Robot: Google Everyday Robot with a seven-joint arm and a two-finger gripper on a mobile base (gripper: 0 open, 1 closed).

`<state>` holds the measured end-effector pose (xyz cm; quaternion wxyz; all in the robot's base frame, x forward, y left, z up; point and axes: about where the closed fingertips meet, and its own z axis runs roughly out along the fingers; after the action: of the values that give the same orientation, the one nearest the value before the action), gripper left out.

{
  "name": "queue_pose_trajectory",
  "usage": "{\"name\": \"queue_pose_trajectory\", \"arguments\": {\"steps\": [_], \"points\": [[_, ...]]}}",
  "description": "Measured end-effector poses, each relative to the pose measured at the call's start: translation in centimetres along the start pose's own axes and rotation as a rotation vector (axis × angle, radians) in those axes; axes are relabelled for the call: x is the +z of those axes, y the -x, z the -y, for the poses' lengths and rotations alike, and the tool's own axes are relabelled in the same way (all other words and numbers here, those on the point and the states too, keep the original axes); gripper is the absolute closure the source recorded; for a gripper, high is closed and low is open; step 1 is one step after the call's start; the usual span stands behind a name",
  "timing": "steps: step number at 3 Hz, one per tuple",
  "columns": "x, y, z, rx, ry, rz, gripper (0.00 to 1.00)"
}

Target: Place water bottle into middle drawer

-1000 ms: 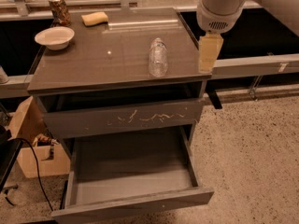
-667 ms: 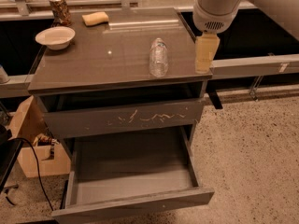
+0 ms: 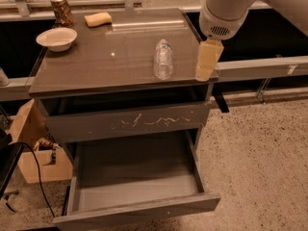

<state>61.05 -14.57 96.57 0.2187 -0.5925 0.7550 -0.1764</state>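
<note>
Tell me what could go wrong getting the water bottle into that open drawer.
The water bottle seems to lie on its side, so the gripper, beside it at the edge of the cabinet top, might nudge it into rolling. The scratched drawer overhangs the rear of the open middle drawer, so the bottle could clip it.

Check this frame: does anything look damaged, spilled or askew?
Pale scratches run across the upper drawer front, the only visible damage. The water bottle seems to lie on its side on the cabinet top, with the gripper just right of it, apart. The middle drawer below stands pulled out. No spill shows.
</note>
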Motion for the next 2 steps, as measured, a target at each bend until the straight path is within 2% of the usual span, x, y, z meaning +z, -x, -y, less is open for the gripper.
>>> {"name": "queue_pose_trajectory", "arguments": {"steps": [1, 2], "points": [[0.62, 1.29, -1.14, 0.138, 0.035, 0.056, 0.0], [1.22, 2.05, -1.25, 0.271, 0.036, 0.081, 0.0]]}}
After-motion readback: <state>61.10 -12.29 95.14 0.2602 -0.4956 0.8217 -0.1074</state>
